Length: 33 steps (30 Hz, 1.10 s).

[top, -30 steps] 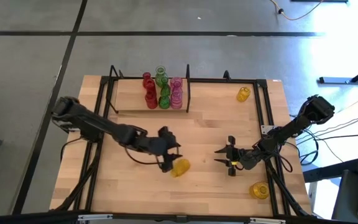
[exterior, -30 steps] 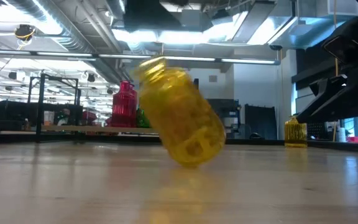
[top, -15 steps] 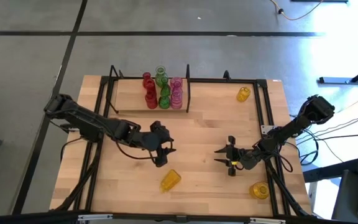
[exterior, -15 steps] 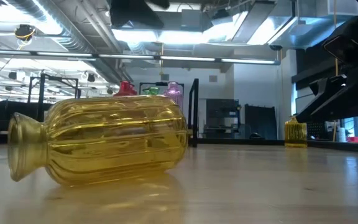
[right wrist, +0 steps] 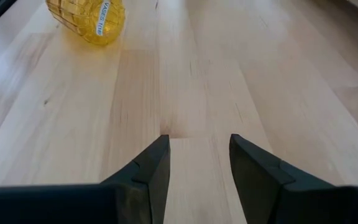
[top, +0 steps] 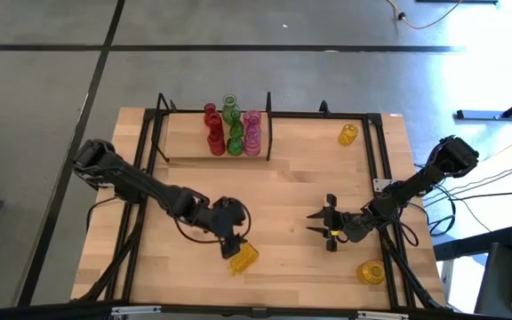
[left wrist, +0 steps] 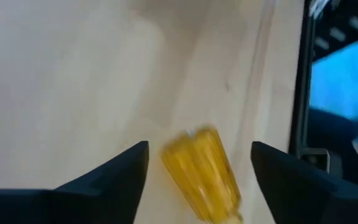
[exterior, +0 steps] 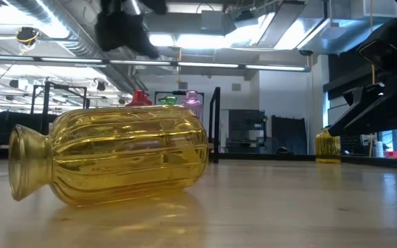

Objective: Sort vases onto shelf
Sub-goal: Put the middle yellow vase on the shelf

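Observation:
A yellow vase (top: 244, 256) lies on its side on the table near the front edge; in the low view this vase (exterior: 116, 162) has its neck toward the picture's left. My left gripper (top: 230, 236) hovers open just above and to the far side of it. In the left wrist view the vase (left wrist: 201, 177) shows ahead between the spread fingers of this gripper (left wrist: 200, 146), untouched. My right gripper (top: 323, 224) rests open at centre right, and my right gripper (right wrist: 194, 146) has nothing in it. Red, green and pink vases (top: 231, 129) stand on the shelf (top: 185, 142).
One more yellow vase (top: 348, 134) stands at the far right, another (top: 371, 271) at the near right corner. The shelf's black upright divider (top: 268, 133) and thin black rods (top: 380, 169) frame the table. Bare wood lies between the two grippers.
The yellow vase, tilted beside my left gripper a second ago, has fallen onto its side and rolled toward the table's near edge, where it now lies still. My left gripper drew back toward the far left, then came down toward the vase again.

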Available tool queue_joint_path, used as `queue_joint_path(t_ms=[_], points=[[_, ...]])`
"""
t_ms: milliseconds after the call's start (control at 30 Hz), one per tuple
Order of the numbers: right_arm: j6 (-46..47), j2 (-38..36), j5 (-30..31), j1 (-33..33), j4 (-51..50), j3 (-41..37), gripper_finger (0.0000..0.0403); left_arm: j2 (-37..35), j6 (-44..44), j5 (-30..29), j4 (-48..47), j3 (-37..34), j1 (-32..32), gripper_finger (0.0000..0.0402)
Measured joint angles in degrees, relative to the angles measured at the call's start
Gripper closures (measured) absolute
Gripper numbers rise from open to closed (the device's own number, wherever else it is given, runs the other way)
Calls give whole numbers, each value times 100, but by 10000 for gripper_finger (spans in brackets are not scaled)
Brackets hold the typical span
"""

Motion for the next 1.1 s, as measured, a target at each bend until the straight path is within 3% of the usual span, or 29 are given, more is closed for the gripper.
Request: queue_joint_path(t_ms=[200, 367, 600, 867, 1100], points=[[54, 0, 0, 0, 2, 0, 253, 279, -991, 640, -88, 0, -455, 104], [133, 0, 0, 0, -31, 0, 253, 509, -1939, 792, -161, 0, -802, 107], [135, 0, 0, 0, -25, 0, 253, 1175, -2429, 688, 109, 0, -1077, 108], [135, 0, 0, 0, -21, 0, 253, 1604, -2707, -64, 480, 0, -1233, 108], [135, 0, 0, 0, -23, 0, 253, 1948, -2685, -19, 811, 2, -1233, 108]])
